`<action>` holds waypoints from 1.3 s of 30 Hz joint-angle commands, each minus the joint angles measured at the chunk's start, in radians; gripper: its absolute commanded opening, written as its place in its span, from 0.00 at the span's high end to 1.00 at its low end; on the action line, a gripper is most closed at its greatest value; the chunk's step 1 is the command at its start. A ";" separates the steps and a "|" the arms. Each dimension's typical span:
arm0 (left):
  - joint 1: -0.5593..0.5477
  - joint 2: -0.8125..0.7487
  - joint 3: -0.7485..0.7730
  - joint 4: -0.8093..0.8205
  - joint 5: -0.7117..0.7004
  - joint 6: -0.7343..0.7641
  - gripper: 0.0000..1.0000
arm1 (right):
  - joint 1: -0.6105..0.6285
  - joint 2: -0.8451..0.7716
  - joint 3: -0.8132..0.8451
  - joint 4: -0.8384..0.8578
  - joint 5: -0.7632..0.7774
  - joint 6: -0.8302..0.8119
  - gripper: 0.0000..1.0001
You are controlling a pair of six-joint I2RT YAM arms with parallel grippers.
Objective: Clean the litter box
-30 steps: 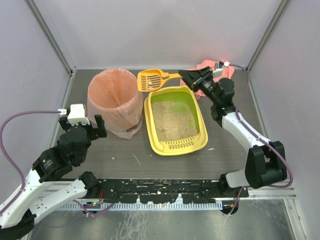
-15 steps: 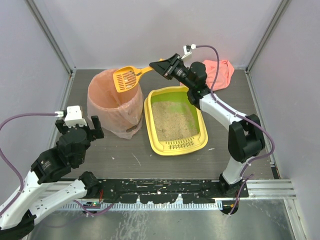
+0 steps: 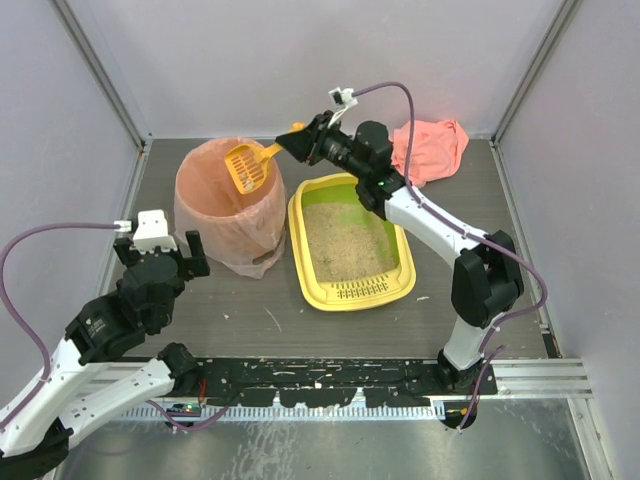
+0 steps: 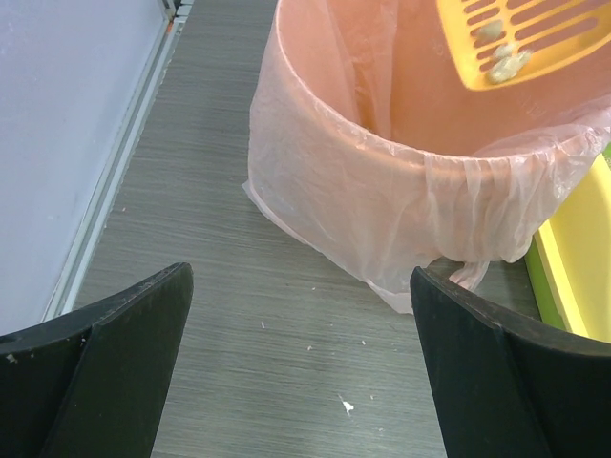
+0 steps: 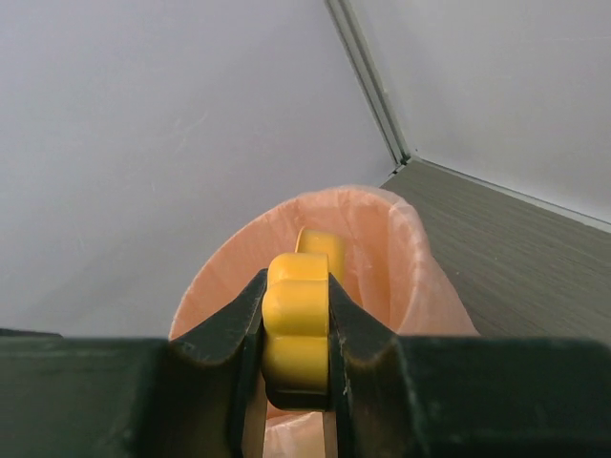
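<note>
at the left of the table [image 3: 300, 325], the left gripper [image 3: 164, 250] is held well up, fingers spread wide with nothing between them, facing the bin. next, the pink-bagged bin [image 3: 215, 228] stands upright, just beside the litter box. over its mouth the orange slotted scoop [image 3: 246, 168] tilts head-down; the left wrist view shows a few pale clumps [image 4: 501, 59] lying on its slots. the right gripper [image 3: 300, 143] pinches the scoop's handle [image 5: 298, 320] partway along, jaws pressed against both sides of it. right of the bin, the litter box [image 3: 298, 250] lies flat near the middle of the table, sandy litter [image 3: 347, 240] across its floor, its grate [image 3: 362, 288] toward the arm bases. far right, at the back, a pink cloth [image 3: 432, 148] lies crumpled.

step in hand, by my reading: emptying the scoop into the bin. to do it well, the head belongs inside the rim line as it tips, so the clumps drop into the bag and not onto the table. a slow roll of the wrist suits better than a shake, since the grip is only partway along the handle and the scoop could swivel. the bag's rim looks slack, so the scoop ought not to snag it.
</note>
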 commanded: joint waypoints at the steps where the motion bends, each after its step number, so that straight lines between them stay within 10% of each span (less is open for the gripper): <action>1: -0.001 0.013 0.016 0.016 -0.017 -0.010 0.02 | 0.082 -0.106 0.058 -0.028 0.060 -0.328 0.99; 10: -0.001 0.024 0.017 0.016 -0.013 -0.007 0.02 | 0.248 -0.186 0.033 -0.079 0.186 -0.687 0.99; 27: -0.001 0.012 0.001 0.099 0.085 0.013 0.02 | 0.250 -0.442 -0.039 -0.161 0.327 -0.514 0.99; 39: -0.001 0.226 0.087 0.246 0.330 0.118 0.02 | 0.176 -0.723 -0.198 -0.584 0.685 -0.465 0.99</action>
